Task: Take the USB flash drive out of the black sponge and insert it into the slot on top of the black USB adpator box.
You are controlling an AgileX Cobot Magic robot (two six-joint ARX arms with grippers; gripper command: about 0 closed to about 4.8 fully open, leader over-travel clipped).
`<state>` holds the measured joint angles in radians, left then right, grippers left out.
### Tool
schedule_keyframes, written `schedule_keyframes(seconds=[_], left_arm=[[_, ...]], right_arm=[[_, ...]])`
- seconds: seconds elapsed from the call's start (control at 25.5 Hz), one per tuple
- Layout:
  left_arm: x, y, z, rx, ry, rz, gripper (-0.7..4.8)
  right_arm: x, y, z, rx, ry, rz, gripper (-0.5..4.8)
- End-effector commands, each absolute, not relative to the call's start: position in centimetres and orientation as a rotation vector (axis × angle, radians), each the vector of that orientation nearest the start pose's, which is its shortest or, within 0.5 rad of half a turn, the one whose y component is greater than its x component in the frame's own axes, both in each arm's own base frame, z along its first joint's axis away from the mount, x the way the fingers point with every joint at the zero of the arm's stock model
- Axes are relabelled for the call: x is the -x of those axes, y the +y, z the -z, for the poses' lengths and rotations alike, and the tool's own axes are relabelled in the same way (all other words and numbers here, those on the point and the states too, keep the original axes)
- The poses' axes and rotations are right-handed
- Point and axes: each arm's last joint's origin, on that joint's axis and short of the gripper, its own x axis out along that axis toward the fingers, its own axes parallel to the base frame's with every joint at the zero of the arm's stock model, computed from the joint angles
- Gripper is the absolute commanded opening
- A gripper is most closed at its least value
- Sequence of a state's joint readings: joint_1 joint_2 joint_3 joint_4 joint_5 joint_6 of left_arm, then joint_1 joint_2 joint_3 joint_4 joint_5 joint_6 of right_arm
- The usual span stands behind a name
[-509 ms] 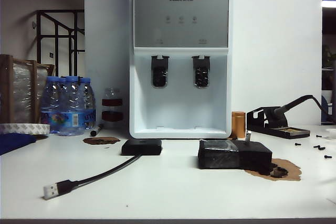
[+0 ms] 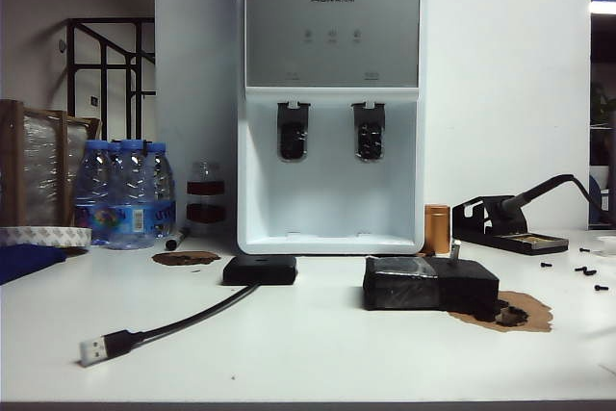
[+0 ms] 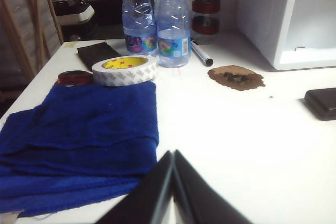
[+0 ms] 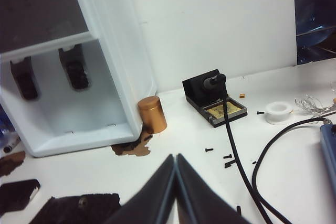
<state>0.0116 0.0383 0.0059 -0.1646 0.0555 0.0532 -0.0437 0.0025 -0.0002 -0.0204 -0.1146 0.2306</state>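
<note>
no change, scene unmoved — all static

above black sponge (image 2: 430, 284): open | behind: water dispenser (image 2: 330, 108) | right: soldering stand (image 2: 508, 223)

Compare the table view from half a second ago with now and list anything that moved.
Nothing visibly changed. The drive stands in the sponge, and the box and its cable lie as they did. Neither arm shows in the table view; in the wrist views the left claw and right claw are shut and empty above the table.
</note>
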Motion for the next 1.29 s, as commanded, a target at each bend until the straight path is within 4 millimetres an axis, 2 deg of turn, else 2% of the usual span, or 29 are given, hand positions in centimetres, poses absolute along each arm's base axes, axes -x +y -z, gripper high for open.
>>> schedule_keyframes(seconds=[0.04, 0.2, 0.23, 0.27, 0.35, 0.43, 0.47, 0.51, 0.55, 0.59, 0.67, 0.78, 0.86, 0.94, 1.1, 1.17, 1.21, 1.25, 1.29], left_arm=[[-9.8, 0.0, -14.5, -0.053, 0.21, 0.047, -0.04], [-9.9, 0.0, -15.0, -0.056, 0.163, 0.044, -0.04], [-10.0, 0.0, -15.8, -0.058, 0.077, 0.042, -0.04], [-10.0, -0.1, -17.1, -0.062, -0.053, 0.051, -0.04], [-9.6, -0.3, -19.3, -0.075, -0.206, 0.12, -0.04], [-9.1, -0.5, -21.1, -0.063, -0.241, 0.182, -0.04], [-8.6, -0.6, -22.8, -0.043, -0.274, 0.224, -0.04], [-8.1, -0.7, -23.9, -0.032, -0.304, 0.26, -0.04], [-7.5, -0.9, -25.9, -0.027, -0.352, 0.329, -0.04], [-7.3, -1.0, -26.9, -0.036, -0.368, 0.37, -0.04], [-7.0, -1.3, -29.2, -0.061, -0.386, 0.474, -0.04], [-7.8, -1.5, -32.4, -0.089, -0.391, 0.592, -0.04], [-9.2, -1.7, -34.0, -0.101, -0.381, 0.656, -0.04], [-11.5, -1.8, -35.2, -0.103, -0.36, 0.718, -0.04], [-16.6, -2.6, -35.5, -0.07, -0.323, 0.854, -0.04], [-19.7, -3.9, -34.4, -0.066, -0.31, 0.931, -0.04], [-22.4, -5.4, -32.9, -0.068, -0.275, 0.98, -0.04], [-24.9, -6.6, -31.0, -0.083, -0.226, 1.029, -0.04], [-26.2, -7.4, -29.8, -0.097, -0.2, 1.075, -0.04]], right_arm=[[-9.7, 0.0, -17.0, -0.243, -0.05, -0.125, 0.0], [-9.0, 0.3, -20.3, -0.287, -0.197, -0.224, 0.11], [-8.1, 0.3, -23.0, -0.272, -0.262, -0.233, 0.41], [-7.3, 0.3, -25.1, -0.23, -0.294, -0.235, 0.43], [-6.6, 0.5, -28.2, -0.122, -0.286, -0.265, 1.03], [-7.0, 0.7, -30.1, -0.069, -0.222, -0.308, 1.21], [-7.8, 0.7, -31.4, -0.016, -0.139, -0.33, 2.03], [-8.5, 0.7, -31.9, 0.018, -0.078, -0.33, 2.34], [-9.7, 0.6, -32.6, 0.07, -0.003, -0.316, 2.47], [-10.4, 0.5, -32.8, 0.075, 0.018, -0.286, 2.47], [-11.4, 0.3, -33.1, 0.074, 0.028, -0.223, 2.47], [-11.8, 0.0, -33.5, 0.048, -0.019, -0.083, 2.47], [-11.9, 0.1, -33.9, -0.004, -0.068, -0.014, 2.47], [-11.7, 0.4, -34.3, -0.025, -0.144, 0.019, 2.47], [-11.7, 1.8, -34.5, -0.082, -0.301, -0.101, 2.47], [-12.0, 2.9, -34.1, -0.109, -0.368, -0.179, 2.46], [-12.7, 4.1, -33.1, -0.122, -0.365, -0.226, 2.45], [-13.8, 5.5, -31.8, -0.102, -0.29, -0.235, 2.45], [-14.4, 6.6, -30.8, -0.067, -0.24, -0.25, 2.44]])
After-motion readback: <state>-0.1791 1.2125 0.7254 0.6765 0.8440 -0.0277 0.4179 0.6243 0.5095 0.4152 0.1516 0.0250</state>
